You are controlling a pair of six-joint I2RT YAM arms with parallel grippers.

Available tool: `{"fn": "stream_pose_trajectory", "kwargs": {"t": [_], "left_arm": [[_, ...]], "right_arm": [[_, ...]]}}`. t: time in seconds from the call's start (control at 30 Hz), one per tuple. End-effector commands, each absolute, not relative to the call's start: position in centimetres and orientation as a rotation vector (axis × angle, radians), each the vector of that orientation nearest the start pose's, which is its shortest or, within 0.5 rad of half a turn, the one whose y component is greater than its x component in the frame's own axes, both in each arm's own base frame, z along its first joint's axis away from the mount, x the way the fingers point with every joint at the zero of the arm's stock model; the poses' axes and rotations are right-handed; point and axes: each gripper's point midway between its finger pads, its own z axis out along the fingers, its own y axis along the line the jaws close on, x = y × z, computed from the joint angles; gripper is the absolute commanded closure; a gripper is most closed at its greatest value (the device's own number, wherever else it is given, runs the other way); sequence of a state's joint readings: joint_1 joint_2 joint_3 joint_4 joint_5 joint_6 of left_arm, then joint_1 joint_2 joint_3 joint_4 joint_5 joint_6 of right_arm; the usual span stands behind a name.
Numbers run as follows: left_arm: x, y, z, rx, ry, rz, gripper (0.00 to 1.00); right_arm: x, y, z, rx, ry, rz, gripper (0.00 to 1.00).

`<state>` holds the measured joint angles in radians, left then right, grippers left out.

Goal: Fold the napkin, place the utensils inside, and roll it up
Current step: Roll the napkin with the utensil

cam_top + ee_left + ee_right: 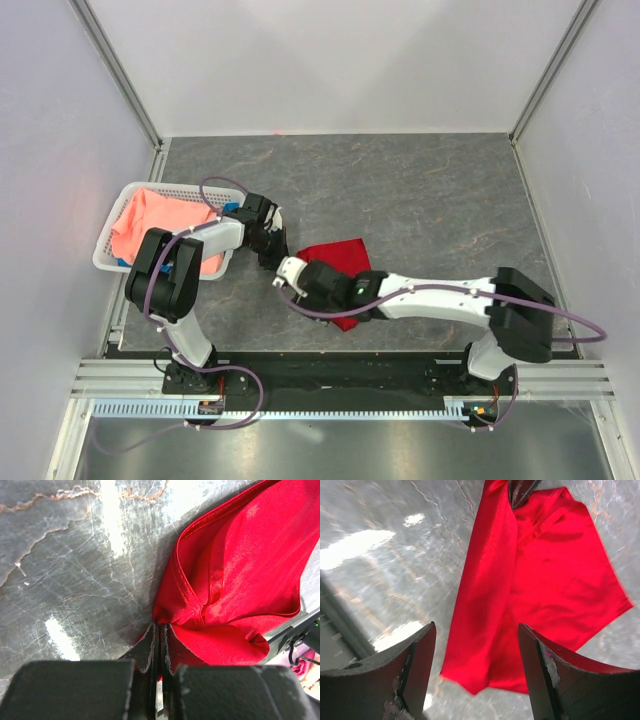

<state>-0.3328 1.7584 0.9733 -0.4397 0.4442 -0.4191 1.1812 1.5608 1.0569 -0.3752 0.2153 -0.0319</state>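
The napkin (338, 254) lies bunched on the table (420, 200), one corner touching the fingertips of the left gripper (272, 258). The right gripper (284, 275) sits just beside those fingertips, its wrist over the cloth. A basket (104, 255) holding pink cloth (150, 220) lies close beside the left gripper.

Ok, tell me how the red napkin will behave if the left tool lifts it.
Likely floppy: the napkin bunches into soft folds where the left tool pinches it. Probably light, hanging limp from that corner rather than keeping shape. Its sheen and the smooth table suggest it would slide and crumple if pushed.
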Motion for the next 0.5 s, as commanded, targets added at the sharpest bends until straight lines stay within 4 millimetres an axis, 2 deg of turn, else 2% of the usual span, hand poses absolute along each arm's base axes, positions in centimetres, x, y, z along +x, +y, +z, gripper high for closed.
{"fn": "stream_pose_trajectory", "kwargs": {"t": [0.0,0.17,0.47], "left_arm": [[27.4,-18.9,1.6,0.044,2.917,-0.753,0.98],[27.5,-19.0,2.0,0.045,2.908,-0.762,0.98],[27.4,-19.1,2.1,0.052,2.907,-0.775,0.98]], "right_arm": [[20.6,34.9,9.5,-1.297,1.927,-0.055,0.26],[20.5,36.3,7.4,-1.377,1.909,-0.068,0.26],[20.0,37.0,4.4,-1.436,1.954,-0.009,0.32]]}}
